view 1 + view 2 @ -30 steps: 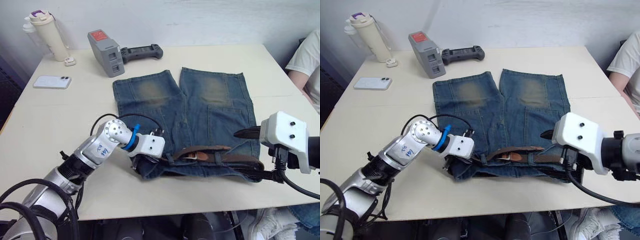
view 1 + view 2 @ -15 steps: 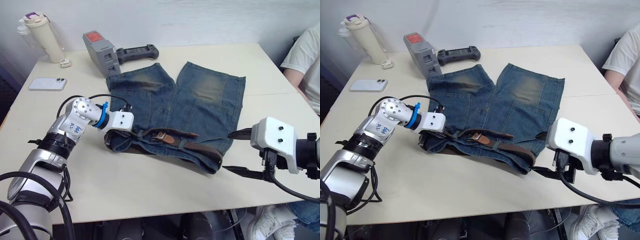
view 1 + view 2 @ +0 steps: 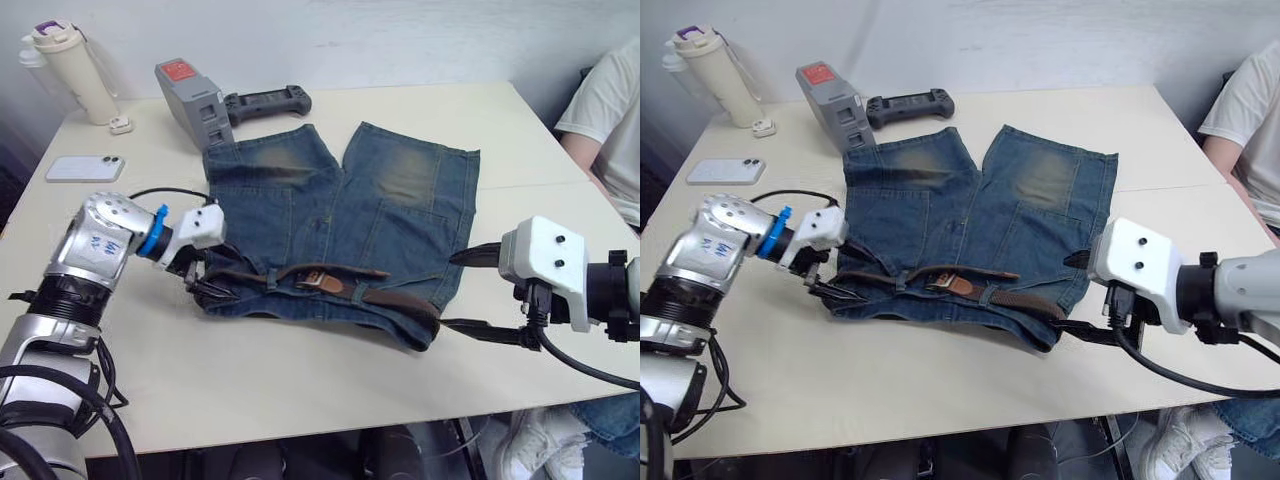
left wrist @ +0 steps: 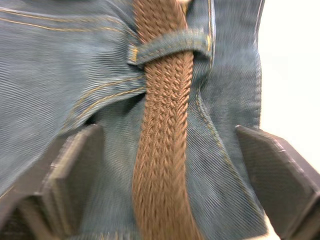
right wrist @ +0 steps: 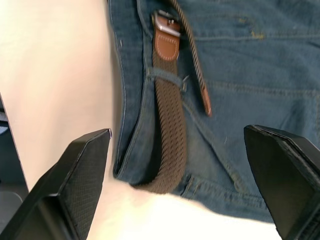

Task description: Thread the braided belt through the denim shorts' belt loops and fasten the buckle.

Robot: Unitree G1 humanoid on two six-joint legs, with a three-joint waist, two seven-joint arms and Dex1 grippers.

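Braided belt (image 3: 400,297) already runs along the waistband of the denim shorts (image 3: 340,215), mid-bench toward the front edge. Left wrist view shows it under a belt loop (image 4: 167,46). Buckle (image 5: 165,22) looks fastened, tail loose; judgement: nearly done. Left gripper (image 3: 203,288) at the waistband's left end, fingers spread, holding nothing. Right gripper (image 3: 478,292) wide open, empty, just beside the right end.

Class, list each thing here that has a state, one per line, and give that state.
braided belt: threaded through loops along the waistband
buckle: fastened, strap tail hanging loose
denim shorts: lying flat on the table
left gripper: open, straddling the belt
right gripper: open, off the shorts
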